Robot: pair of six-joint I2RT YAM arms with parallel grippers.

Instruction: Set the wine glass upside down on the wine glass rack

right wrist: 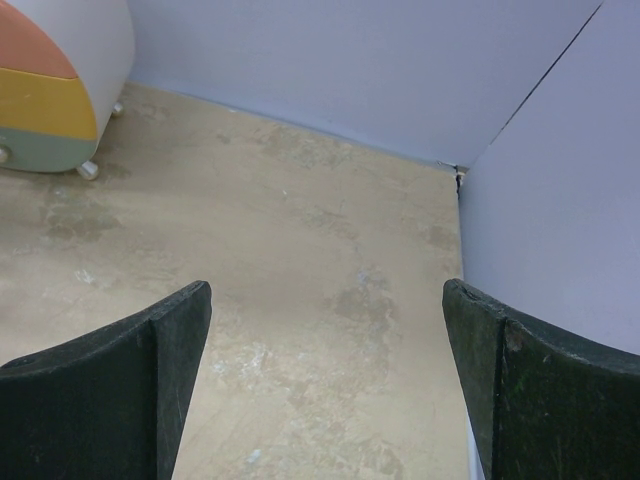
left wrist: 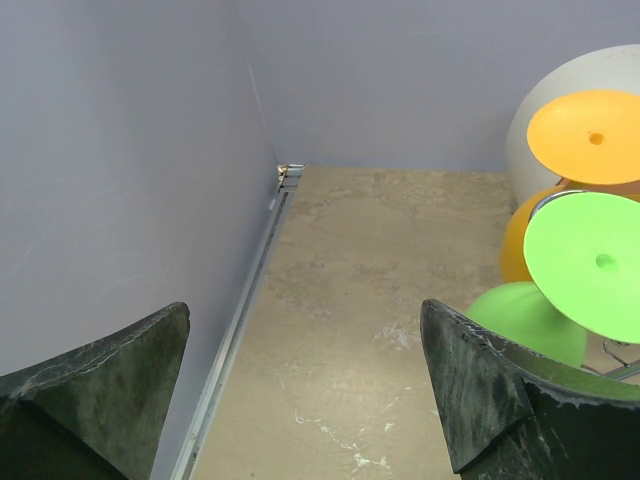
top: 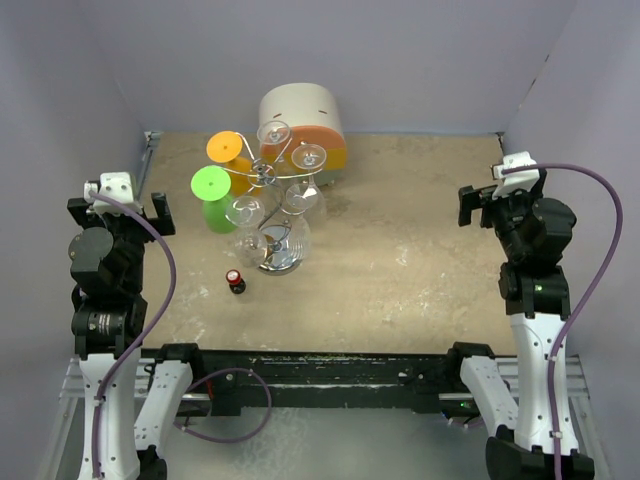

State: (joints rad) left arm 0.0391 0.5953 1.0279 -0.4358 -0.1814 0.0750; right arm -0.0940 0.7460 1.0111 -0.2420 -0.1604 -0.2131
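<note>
The wine glass rack (top: 264,174), silver wire with scroll arms over a round shiny base (top: 274,250), stands at the back left of the table. Clear wine glasses (top: 303,197) hang from it upside down. A green wine glass (top: 211,186) (left wrist: 588,258) and an orange wine glass (top: 225,146) (left wrist: 590,136) sit foot-up at its left side; whether they hang or stand I cannot tell. My left gripper (top: 120,212) (left wrist: 305,360) is open and empty, left of the rack. My right gripper (top: 503,200) (right wrist: 325,340) is open and empty at the far right.
A round white-and-orange drum (top: 303,124) (right wrist: 55,85) stands right behind the rack. A small dark bottle with a red cap (top: 235,281) stands in front of the rack. Purple walls close in the table (top: 420,260) on three sides, with a metal rail (left wrist: 235,330) along the left wall.
</note>
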